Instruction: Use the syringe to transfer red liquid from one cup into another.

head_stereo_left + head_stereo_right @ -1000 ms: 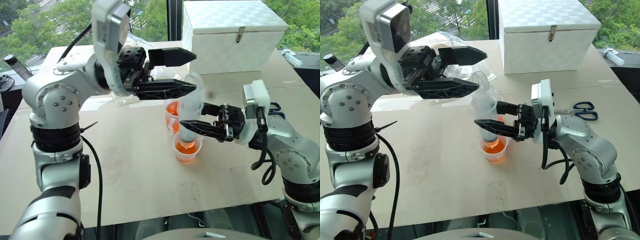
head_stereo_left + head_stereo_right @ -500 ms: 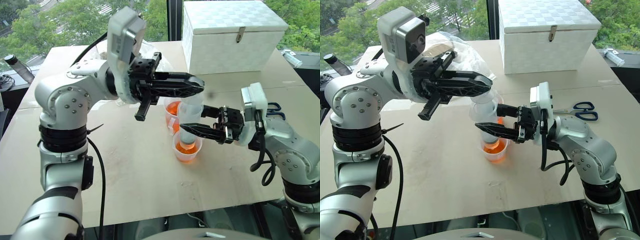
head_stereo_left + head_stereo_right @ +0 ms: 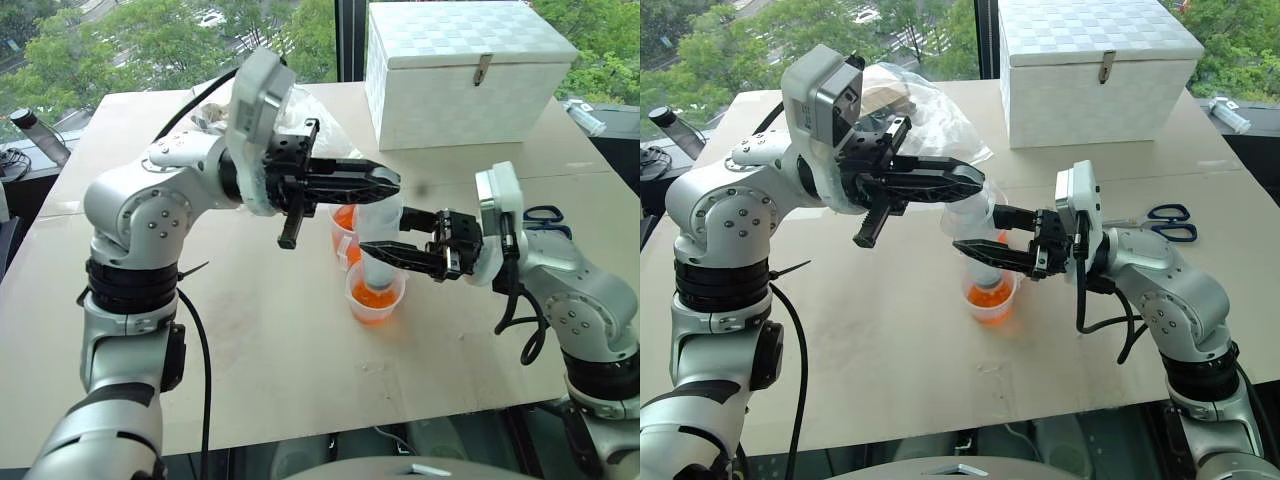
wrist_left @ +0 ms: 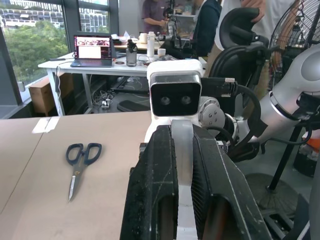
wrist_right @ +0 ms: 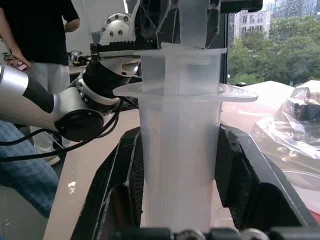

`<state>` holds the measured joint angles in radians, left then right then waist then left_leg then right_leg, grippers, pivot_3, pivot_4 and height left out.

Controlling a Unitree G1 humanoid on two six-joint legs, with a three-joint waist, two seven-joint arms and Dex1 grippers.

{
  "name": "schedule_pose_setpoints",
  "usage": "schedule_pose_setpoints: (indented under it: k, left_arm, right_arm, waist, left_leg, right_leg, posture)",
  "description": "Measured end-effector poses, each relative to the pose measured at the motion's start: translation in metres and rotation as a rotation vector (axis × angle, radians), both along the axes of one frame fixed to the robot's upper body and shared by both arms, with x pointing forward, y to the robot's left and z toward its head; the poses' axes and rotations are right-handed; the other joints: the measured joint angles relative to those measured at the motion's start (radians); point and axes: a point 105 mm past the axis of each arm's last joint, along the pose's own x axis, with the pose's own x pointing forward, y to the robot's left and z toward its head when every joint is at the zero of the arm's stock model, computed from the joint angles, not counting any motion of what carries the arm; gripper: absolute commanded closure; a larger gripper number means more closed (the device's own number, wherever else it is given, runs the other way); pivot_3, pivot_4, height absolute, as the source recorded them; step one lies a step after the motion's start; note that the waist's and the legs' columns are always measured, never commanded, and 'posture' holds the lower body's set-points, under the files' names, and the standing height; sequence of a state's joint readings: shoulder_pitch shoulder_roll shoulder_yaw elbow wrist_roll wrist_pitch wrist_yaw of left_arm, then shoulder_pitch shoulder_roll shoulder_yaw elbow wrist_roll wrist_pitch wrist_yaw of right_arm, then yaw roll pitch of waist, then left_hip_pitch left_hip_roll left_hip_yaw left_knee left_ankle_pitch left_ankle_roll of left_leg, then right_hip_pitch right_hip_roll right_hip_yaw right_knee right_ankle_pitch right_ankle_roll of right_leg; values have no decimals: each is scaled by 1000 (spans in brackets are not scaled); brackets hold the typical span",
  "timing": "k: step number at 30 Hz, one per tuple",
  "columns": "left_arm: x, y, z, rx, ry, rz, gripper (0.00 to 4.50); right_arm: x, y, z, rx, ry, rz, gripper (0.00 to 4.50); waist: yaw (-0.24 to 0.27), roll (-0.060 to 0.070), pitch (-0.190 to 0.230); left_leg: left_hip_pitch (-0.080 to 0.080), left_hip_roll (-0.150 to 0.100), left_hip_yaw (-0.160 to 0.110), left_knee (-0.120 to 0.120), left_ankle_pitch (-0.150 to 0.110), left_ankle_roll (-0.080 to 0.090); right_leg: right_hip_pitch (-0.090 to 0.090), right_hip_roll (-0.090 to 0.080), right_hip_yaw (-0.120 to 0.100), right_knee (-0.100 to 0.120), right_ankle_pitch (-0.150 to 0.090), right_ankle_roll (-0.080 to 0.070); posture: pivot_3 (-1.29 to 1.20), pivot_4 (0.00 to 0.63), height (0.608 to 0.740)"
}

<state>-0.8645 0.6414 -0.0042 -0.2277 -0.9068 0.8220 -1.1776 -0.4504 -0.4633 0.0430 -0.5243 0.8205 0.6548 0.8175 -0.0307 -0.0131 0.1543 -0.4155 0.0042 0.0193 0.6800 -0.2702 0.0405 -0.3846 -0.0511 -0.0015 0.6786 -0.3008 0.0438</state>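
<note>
The syringe [image 3: 378,226] stands upright, its tip down in the shorter cup [image 3: 375,302], which holds red liquid [image 3: 374,298]. My right gripper [image 3: 385,233] reaches in from the right and is shut on the syringe's clear barrel [image 5: 180,150]. Coming from the left, my left gripper [image 3: 386,183] is shut on the top of the whitish plunger [image 4: 182,145]. The taller cup [image 3: 342,224] with the white tape strip stands just behind, also holding red liquid, and is partly hidden by the syringe and my left gripper.
A white box [image 3: 465,70] stands at the back of the table. Scissors [image 3: 545,215] lie behind my right arm. A crumpled clear plastic bag [image 3: 910,105] lies behind my left arm. People [image 5: 37,30] stand beyond the table.
My left gripper, open a second ago around the plunger's top, has sunk a little and shut on the plunger. The right gripper and the syringe have stayed put.
</note>
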Motion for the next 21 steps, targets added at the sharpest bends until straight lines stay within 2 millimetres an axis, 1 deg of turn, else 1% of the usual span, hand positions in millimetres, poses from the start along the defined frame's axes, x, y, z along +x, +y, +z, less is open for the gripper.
schedule_pose_setpoints:
  k: [5, 14, 16, 17, 18, 19, 20, 21]
  left_arm:
    - [1, 0, -3, 8, 9, 5, 4450]
    - [4, 0, -2, 2, -1, 33, 4450]
    - [5, -1, -1, -3, -6, 37, 3605]
    - [6, -2, -1, -10, -2, 36, 3418]
    - [5, -4, -1, -16, 0, 29, 2880]
    - [5, -5, 0, -20, -1, 30, 2507]
    - [6, -6, 1, -25, -4, 38, 2040]
    - [7, -6, 4, -28, -9, 47, 1420]
  right_arm:
    - [1, 1, 2, 1, -10, -1, 2919]
    - [5, 2, 4, 11, -7, -4, 2919]
    - [5, 2, 4, 12, -7, -8, 2919]
    - [6, 2, 5, 15, -8, -11, 2919]
    - [6, 2, 5, 17, -7, -18, 2919]
    - [6, 2, 5, 19, -6, -20, 2919]
    - [6, 2, 5, 20, -6, -21, 2919]
    - [6, 3, 6, 30, -5, -20, 2919]
  waist:
    - [1, 0, 0]
    - [1, 0, 0]
    - [2, 0, 0]
    - [2, 0, 0]
    - [4, 0, 0]
    - [4, 0, 0]
    - [5, 0, 0]
    - [7, 0, 0]
  left_leg:
    - [0, 0, 0, 0, 0, 0]
    - [0, 0, 0, 0, 0, 0]
    - [0, 0, 0, 0, 0, 0]
    - [0, 0, 0, 0, 0, 0]
    - [0, 0, 0, 0, 0, 0]
    - [0, 0, 0, 0, 0, 0]
    - [0, 0, 0, 0, 0, 0]
    - [0, 0, 0, 0, 0, 0]
  right_leg:
    - [0, 0, 0, 0, 0, 0]
    - [0, 0, 0, 0, 0, 0]
    - [0, 0, 0, 0, 0, 0]
    - [0, 0, 0, 0, 0, 0]
    - [0, 0, 0, 0, 0, 0]
    - [0, 0, 0, 0, 0, 0]
    - [0, 0, 0, 0, 0, 0]
    - [0, 0, 0, 0, 0, 0]
  posture:
    - [0, 150, 740]
    - [0, 150, 740]
    - [0, 150, 740]
    - [0, 150, 740]
    - [0, 150, 740]
    - [0, 150, 740]
    - [0, 150, 740]
    - [0, 150, 740]
